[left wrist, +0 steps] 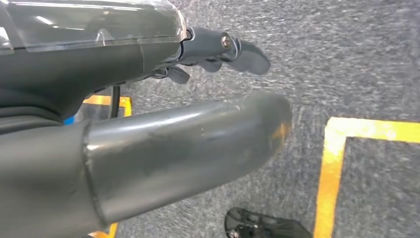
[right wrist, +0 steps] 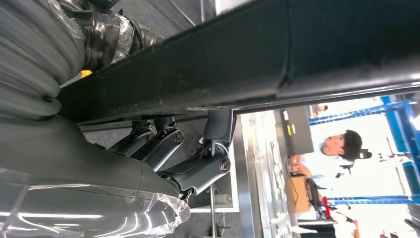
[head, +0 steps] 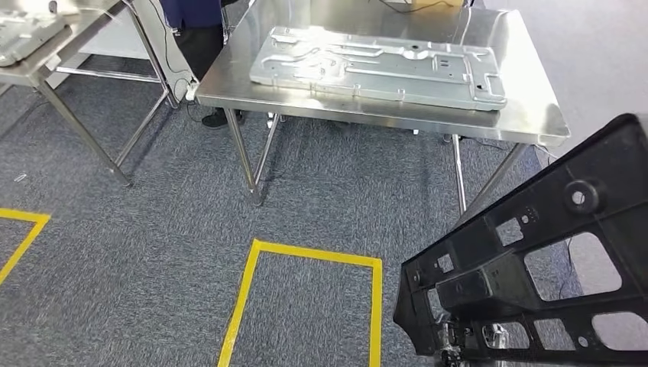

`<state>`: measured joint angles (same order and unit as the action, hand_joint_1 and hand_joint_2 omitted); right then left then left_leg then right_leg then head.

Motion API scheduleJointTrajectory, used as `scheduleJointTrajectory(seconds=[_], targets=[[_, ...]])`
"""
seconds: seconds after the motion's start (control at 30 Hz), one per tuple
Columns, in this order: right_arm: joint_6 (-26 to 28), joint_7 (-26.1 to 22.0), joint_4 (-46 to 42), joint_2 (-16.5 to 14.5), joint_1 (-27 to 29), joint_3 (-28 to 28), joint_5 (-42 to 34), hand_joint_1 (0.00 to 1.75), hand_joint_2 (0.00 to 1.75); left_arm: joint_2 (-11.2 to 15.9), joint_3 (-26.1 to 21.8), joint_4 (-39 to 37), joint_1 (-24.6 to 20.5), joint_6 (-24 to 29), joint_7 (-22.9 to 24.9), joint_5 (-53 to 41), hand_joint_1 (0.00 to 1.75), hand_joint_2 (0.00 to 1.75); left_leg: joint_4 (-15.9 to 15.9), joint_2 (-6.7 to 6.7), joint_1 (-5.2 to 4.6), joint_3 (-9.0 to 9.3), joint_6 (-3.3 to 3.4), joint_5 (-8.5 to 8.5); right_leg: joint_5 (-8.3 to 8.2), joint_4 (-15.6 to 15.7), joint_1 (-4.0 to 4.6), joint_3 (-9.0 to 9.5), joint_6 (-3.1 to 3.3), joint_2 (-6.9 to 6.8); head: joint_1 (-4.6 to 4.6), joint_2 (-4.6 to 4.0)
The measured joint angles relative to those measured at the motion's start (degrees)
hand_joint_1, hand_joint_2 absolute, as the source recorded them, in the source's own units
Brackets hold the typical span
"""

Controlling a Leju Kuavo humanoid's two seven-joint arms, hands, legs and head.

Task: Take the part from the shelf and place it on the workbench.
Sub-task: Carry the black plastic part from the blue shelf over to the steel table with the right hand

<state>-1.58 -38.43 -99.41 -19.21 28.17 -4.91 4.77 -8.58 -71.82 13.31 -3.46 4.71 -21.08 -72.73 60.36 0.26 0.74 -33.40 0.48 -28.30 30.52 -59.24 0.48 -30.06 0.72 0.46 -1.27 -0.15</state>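
Observation:
The part is a large black plastic frame (head: 550,252) with several cut-out openings, hanging tilted over the carpet at the lower right of the head view. My right hand (right wrist: 168,148) grips it from beneath, fingers curled up around its black bar (right wrist: 247,54). Bits of that hand (head: 458,340) glint through the frame's lower openings. The steel workbench (head: 527,115) stands ahead, apart from the frame, with a silver stamped metal panel (head: 382,65) lying on it. My left hand (left wrist: 188,139) hangs over the carpet holding nothing, thumb apart from the dark fingers (left wrist: 237,52).
A second steel table (head: 46,65) stands at the far left. Yellow tape (head: 306,256) marks rectangles on the grey carpet between me and the workbench. A person's legs (head: 200,42) stand behind the workbench's left corner; another person (right wrist: 346,146) shows far off in the right wrist view.

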Motion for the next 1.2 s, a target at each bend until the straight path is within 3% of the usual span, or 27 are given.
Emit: scheduleJointTrajectory(seconds=[0.1,0.13,0.17,0.23,0.27,0.3,0.33,0.4,0.43,0.47,0.53,0.63,0.7,0.77,0.8,0.83,0.9,0.93,0.97,1.03,1.1,1.17,1.2], targets=[[0.4,0.1,0.0,0.2,-0.1,-0.4,0.0,1.75,1.75,0.0,0.0,0.0,0.0,0.0,0.1,-0.1,0.0,0.0,-0.8,-0.02,0.29,0.5,0.75,0.04,0.58,-0.4,-0.12,0.07,-0.75,-0.05,-0.02,0.0],[0.6,0.1,0.0,0.3,-0.2,-0.5,0.0,1.75,1.75,-0.1,0.0,0.0,0.0,0.0,0.2,-0.1,0.0,0.0,-1.1,-0.01,0.47,0.81,1.04,0.03,1.44,-1.9,-0.18,-0.56,-1.09,-0.08,-0.03,0.0],[0.8,0.2,0.0,0.5,-0.2,-0.6,0.0,1.75,1.75,-0.1,0.0,0.0,0.0,0.0,0.2,-0.1,0.0,0.0,-1.4,0.02,0.59,1.13,1.32,-0.05,2.77,-4.6,-0.37,-1.92,-1.44,-0.12,-0.03,0.0],[1.1,0.3,0.0,0.8,-0.3,-0.7,0.1,1.75,1.75,-0.1,0.0,0.0,-0.1,0.0,0.2,-0.2,0.0,0.0,-1.4,0.08,0.61,1.54,1.6,-0.45,5.6,-12.2,-0.82,-6.33,-2.0,-0.16,-0.04,0.0],[1.4,0.4,0.1,0.9,-0.3,-0.8,0.1,1.75,1.75,-0.1,0.0,0.0,-0.1,0.0,0.2,-0.2,0.0,0.0,-1.4,0.08,0.62,1.79,1.6,-0.71,6.04,-15.0,-1.08,-8.28,-2.22,-0.17,-0.04,0.0],[1.6,0.6,0.1,1.1,-0.3,-0.9,0.1,1.75,1.75,-0.1,0.0,0.0,0.0,0.0,0.3,-0.2,0.0,0.0,-1.4,0.05,0.67,2.16,1.51,-1.01,5.22,-15.8,-1.29,-9.32,-2.37,-0.2,-0.04,0.0],[2.0,0.7,0.2,1.3,-0.3,-1.0,0.1,1.75,1.75,-0.1,0.0,0.0,0.0,0.0,0.3,-0.2,0.0,0.0,-1.4,-0.02,0.73,2.66,1.37,-1.35,3.28,-14.4,-1.47,-9.23,-2.46,-0.23,-0.04,0.0],[3.2,1.2,0.2,1.6,-0.4,-1.3,0.4,1.75,1.75,-0.1,0.0,0.0,0.0,0.0,0.3,-0.3,0.0,0.0,-1.5,-0.15,0.88,3.79,0.98,-2.13,-1.73,-7.3,-1.64,-6.6,-2.38,-0.36,-0.04,0.0],[4.2,1.6,0.2,1.7,-0.5,-1.5,0.9,1.75,1.75,-0.1,0.0,0.0,0.0,0.0,0.3,-0.3,0.0,0.0,-1.5,-0.19,0.88,4.14,0.67,-2.48,-3.14,-4.1,-1.5,-5.24,-2.22,-0.42,-0.04,0.0],[5.5,2.3,0.3,1.9,-0.6,-1.8,1.9,1.75,1.75,-0.1,0.0,0.0,-0.1,0.0,0.3,-0.4,0.0,0.0,-1.6,-0.18,0.85,4.32,0.35,-2.73,-3.64,-2.0,-1.32,-4.4,-2.02,-0.47,-0.03,0.0],[9.7,4.9,0.4,2.5,-0.9,-2.6,6.1,1.75,1.75,-0.1,0.0,0.0,-0.2,-0.1,0.4,-0.6,0.0,0.0,-2.0,-0.05,0.77,4.46,-0.38,-3.0,-3.04,-0.9,-0.89,-4.05,-1.51,-0.4,-0.02,0.0],[18.4,10.5,0.8,3.7,-1.4,-4.8,15.4,1.75,1.75,0.1,0.0,-0.1,-0.5,-0.5,0.7,-1.2,0.0,0.0,-0.9,0.09,0.87,4.51,-1.15,-4.07,-2.78,0.2,-1.23,-3.1,-0.45,-0.28,0.05,0.0],[24.1,14.6,1.2,4.8,-2.5,-6.6,20.4,1.75,1.75,0.2,0.1,-0.1,-0.6,-0.8,1.0,-1.7,0.0,0.0,5.1,0.04,0.89,1.54,-1.28,-6.77,-2.42,0.6,-1.21,-2.29,0.28,-0.41,0.08,0.0],[30.1,19.5,1.5,6.0,-4.1,-8.4,26.1,1.75,1.75,0.4,0.3,-0.1,-0.5,-1.0,1.3,-2.3,0.0,0.0,12.8,-0.01,0.85,-3.22,-1.37,-9.1,-1.82,0.6,-0.91,-1.65,0.76,-0.4,0.09,0.0],[32.9,22.1,1.6,6.6,-4.9,-9.1,29.5,1.75,1.75,0.6,0.3,-0.1,-0.5,-1.1,1.4,-2.6,0.0,0.0,14.6,-0.03,0.83,-4.82,-1.36,-8.73,-1.46,0.6,-0.77,-1.22,0.84,-0.33,0.09,0.0],[35.4,24.5,1.6,7.1,-5.8,-9.6,33.3,1.75,1.75,0.7,0.4,-0.1,-0.5,-1.2,1.5,-3.0,0.0,0.0,14.0,-0.04,0.81,-5.32,-1.28,-7.05,-1.06,0.6,-0.68,-0.67,0.83,-0.24,0.09,0.0],[39.0,29.3,1.7,7.9,-7.8,-9.9,41.4,1.75,1.75,1.0,0.7,-0.1,-0.5,-1.4,1.7,-3.8,0.0,0.0,7.4,-0.04,0.72,-3.49,-0.84,-1.6,-0.08,0.5,-0.63,0.61,0.62,-0.07,0.09,0.0],[40.0,31.4,1.7,8.4,-8.9,-9.9,45.5,1.75,1.75,1.1,1.0,-0.1,-0.5,-1.6,1.8,-4.2,0.0,0.0,4.0,-0.02,0.54,-2.24,-0.57,0.34,0.38,0.4,-0.53,1.03,0.41,0.01,0.09,0.0],[40.7,33.2,1.8,8.8,-10.2,-9.9,49.3,1.75,1.75,1.2,1.3,-0.1,-0.6,-1.7,1.8,-4.6,0.0,0.0,1.6,-0.01,0.34,-1.33,-0.27,1.23,0.71,0.3,-0.48,1.18,0.16,0.09,0.08,0.0],[41.1,35.9,2.3,9.6,-12.6,-9.6,55.4,1.75,1.75,1.3,2.0,-0.1,-0.8,-1.9,2.0,-5.5,0.0,0.0,0.1,0.0,-0.04,-0.86,0.16,0.9,0.94,0.3,-0.38,1.05,-0.37,0.22,0.07,0.0],[40.7,38.1,3.0,10.4,-15.2,-9.1,60.2,1.75,1.75,1.4,2.7,-0.1,-0.9,-2.1,2.3,-6.2,0.0,0.0,-0.6,-0.03,0.22,-0.49,0.66,0.74,1.21,0.4,-0.42,1.15,-0.96,0.21,0.07,0.0],[39.8,39.7,4.3,11.0,-18.0,-8.5,64.0,1.75,1.75,1.4,3.5,-0.1,-1.1,-2.3,2.6,-6.9,0.0,0.0,-1.4,0.0,0.63,0.33,1.29,0.65,2.63,-2.7,-0.57,-0.23,-1.62,0.05,0.06,0.0],[39.2,40.3,5.1,11.4,-19.4,-8.3,65.4,1.75,1.75,1.4,3.8,-0.2,-1.3,-2.5,2.8,-7.2,0.0,0.0,-1.5,0.05,0.67,0.7,1.51,0.49,3.8,-5.9,-0.76,-2.02,-1.91,-0.06,0.04,0.0]])
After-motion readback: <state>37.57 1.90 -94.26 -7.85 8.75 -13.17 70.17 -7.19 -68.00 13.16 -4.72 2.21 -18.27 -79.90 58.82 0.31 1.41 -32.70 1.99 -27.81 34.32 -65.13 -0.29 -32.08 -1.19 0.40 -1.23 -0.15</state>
